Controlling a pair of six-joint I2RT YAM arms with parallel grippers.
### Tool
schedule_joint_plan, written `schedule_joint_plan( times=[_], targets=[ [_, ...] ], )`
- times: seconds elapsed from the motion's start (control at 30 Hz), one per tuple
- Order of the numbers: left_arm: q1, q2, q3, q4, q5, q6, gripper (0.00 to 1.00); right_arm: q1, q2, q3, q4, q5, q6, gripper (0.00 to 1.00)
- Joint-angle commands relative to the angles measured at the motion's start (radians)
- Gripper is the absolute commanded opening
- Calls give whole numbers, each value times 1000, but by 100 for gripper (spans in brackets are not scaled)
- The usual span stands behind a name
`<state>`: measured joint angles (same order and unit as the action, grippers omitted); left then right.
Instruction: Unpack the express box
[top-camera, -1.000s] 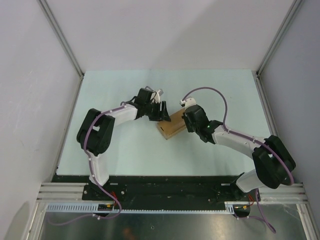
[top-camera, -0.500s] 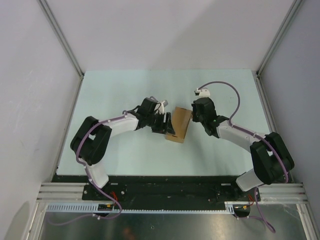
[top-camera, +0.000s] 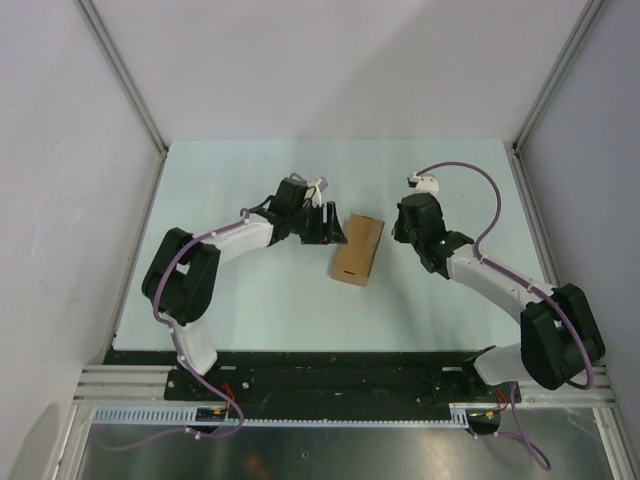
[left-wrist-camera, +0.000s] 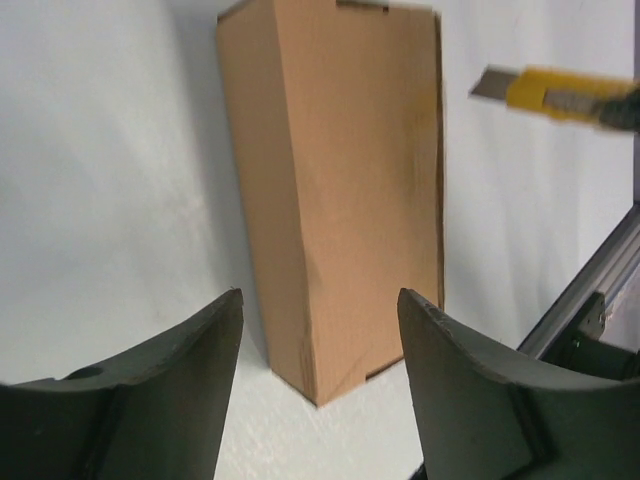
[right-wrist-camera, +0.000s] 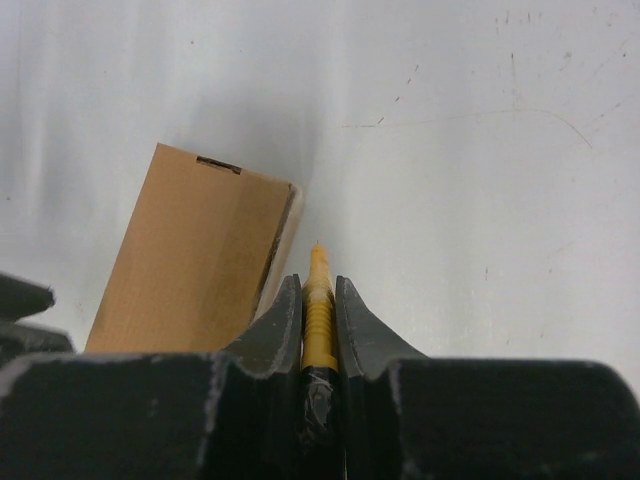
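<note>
Express box (top-camera: 358, 250) lies flat near the middle of the table, between the two grippers, its long axis running from near to far with a slight slant. It is a plain tan cardboard carton, oblong and low. Its top is closed, and a small tuck slot shows at one end. The sides are bare, with no label or tape that can be made out.

The table (top-camera: 230, 180) is a pale mint-white sheet with faint scratches. Light grey wall panels (top-camera: 330, 70) close it in on three sides, joined by aluminium posts, and an aluminium rail (top-camera: 130, 380) runs along the near edge beside the arm bases.

The left arm bends out to the left and reaches in low, with the left gripper (left-wrist-camera: 320, 300) pointing at the carton's left side. Its dark fingers are spread wide, and the nearest corner of the carton sits just beyond and between the tips, not touching either one. The right arm stretches in from the right with its elbow well out. The right gripper (right-wrist-camera: 318, 285) is pinched tight on a yellow utility knife (left-wrist-camera: 560, 92), whose blade end pokes out past the fingertips. The knife tip is just beside the carton's far right corner, with a gap between them in the left wrist view.
</note>
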<state>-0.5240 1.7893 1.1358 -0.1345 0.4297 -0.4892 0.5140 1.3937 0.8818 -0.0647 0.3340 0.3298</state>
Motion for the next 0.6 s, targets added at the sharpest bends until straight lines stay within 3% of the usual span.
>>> schedule_joint_plan(
  times=[0.0,0.33,0.57],
  targets=[
    [4,68,88,27,4,-35,65,-2,-51,8,-53,22,43,0],
    [13,148,128,27,9,-34,50,-2,-97,-6,-90,33,58,0],
    [33,154,104,27,20,-32,29,0,-102,-9,-93,30,68,0]
  ],
)
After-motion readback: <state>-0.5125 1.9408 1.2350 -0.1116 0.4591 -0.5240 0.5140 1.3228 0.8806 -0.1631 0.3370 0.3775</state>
